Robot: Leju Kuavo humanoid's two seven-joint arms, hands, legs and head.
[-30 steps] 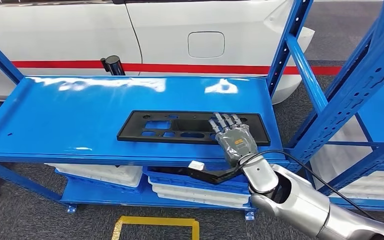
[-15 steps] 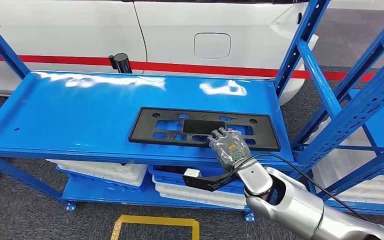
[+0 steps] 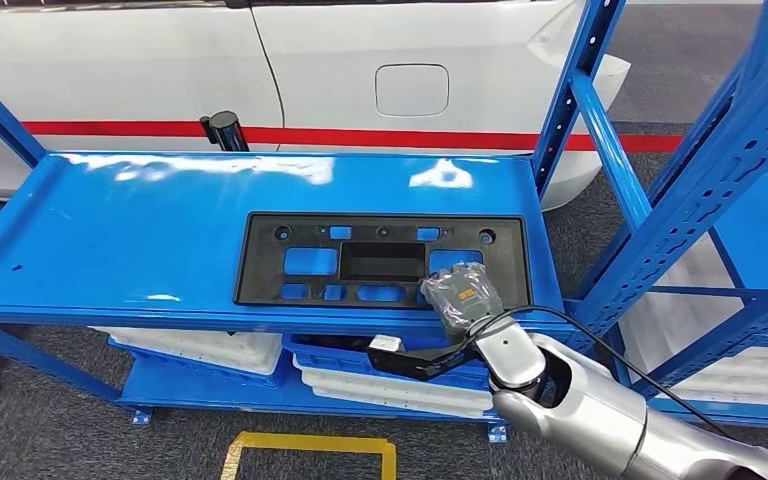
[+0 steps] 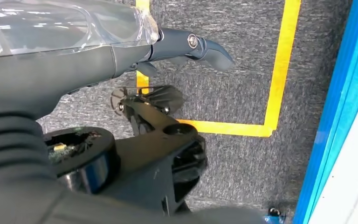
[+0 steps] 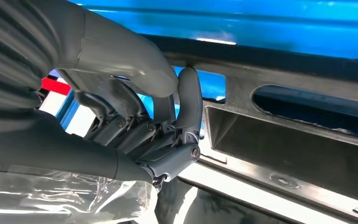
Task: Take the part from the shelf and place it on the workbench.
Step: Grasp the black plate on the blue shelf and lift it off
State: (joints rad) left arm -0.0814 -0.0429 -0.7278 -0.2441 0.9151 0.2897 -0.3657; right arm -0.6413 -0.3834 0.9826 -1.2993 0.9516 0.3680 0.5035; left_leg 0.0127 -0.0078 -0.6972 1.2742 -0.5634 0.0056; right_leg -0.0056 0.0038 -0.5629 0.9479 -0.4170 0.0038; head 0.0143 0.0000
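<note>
The black part (image 3: pixel 382 260), a flat frame with cut-out windows, lay on the top deck of the blue shelf (image 3: pixel 140 230). The right hand (image 3: pixel 463 296) held it at the near edge toward the right end, its fingers (image 5: pixel 189 100) curled through one of the windows and closed on the frame. The left hand (image 4: pixel 74 56) hung over grey floor with yellow tape (image 4: pixel 279 70), its fingers holding nothing and apart

Car workshop: white car (image 3: pixel 360 70), blue steel shelving (image 3: pixel 600 130), yellow floor tape (image 3: pixel 310 445).
</note>
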